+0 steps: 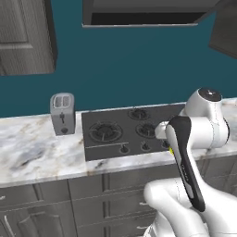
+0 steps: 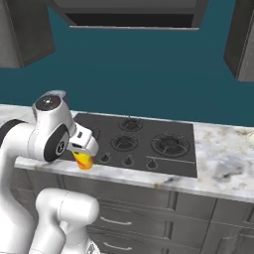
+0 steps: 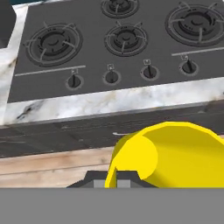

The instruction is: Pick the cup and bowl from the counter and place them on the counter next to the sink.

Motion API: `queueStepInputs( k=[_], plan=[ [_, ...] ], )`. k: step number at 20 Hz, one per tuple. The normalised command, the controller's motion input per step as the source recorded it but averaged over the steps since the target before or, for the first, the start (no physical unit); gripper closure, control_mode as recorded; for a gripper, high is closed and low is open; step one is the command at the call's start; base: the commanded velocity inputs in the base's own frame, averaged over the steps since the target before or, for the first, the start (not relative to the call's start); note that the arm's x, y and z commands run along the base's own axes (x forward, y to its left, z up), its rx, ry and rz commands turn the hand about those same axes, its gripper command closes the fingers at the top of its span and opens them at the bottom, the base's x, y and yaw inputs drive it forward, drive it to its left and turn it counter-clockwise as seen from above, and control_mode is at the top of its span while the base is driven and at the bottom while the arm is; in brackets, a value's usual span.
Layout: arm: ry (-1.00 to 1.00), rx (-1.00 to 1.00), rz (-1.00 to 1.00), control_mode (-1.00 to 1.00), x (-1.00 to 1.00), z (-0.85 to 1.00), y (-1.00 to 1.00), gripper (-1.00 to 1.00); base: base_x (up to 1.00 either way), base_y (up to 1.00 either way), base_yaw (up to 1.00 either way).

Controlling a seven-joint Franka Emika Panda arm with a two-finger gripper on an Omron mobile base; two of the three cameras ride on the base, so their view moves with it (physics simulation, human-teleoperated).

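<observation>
My gripper (image 2: 82, 154) is shut on the cup (image 2: 84, 160), a yellow-orange cup that hangs under the hand over the counter's front edge, left of the stovetop knobs. In the hand view the cup (image 3: 168, 153) is large and yellow, right above the fingertips (image 3: 117, 178). A sliver of the cup (image 1: 171, 151) peeks out beside my forearm in the left base view. The marble counter (image 2: 223, 166) runs on both sides of the stovetop. A pale curved sliver (image 2: 250, 140) at the far right edge may be the bowl; too little shows to tell. The sink is out of view.
A black stovetop (image 1: 129, 129) with several burners and a row of knobs (image 3: 111, 78) is set in the counter. A silver toaster (image 1: 62, 113) stands to its left. A range hood (image 1: 139, 14) and dark wall cabinets (image 1: 25, 37) hang above; dark drawers (image 2: 149, 218) lie below.
</observation>
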Motion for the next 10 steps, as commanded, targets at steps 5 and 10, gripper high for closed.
queueStepInputs(
  k=[5,10],
  plan=[
    [0.00,0.00,0.00,1.00,0.00,0.00,0.00,1.00,-0.05,-0.02,0.42],
    [0.00,0.00,0.00,1.00,0.00,0.00,0.00,1.00,-0.36,0.00,0.59]
  ],
)
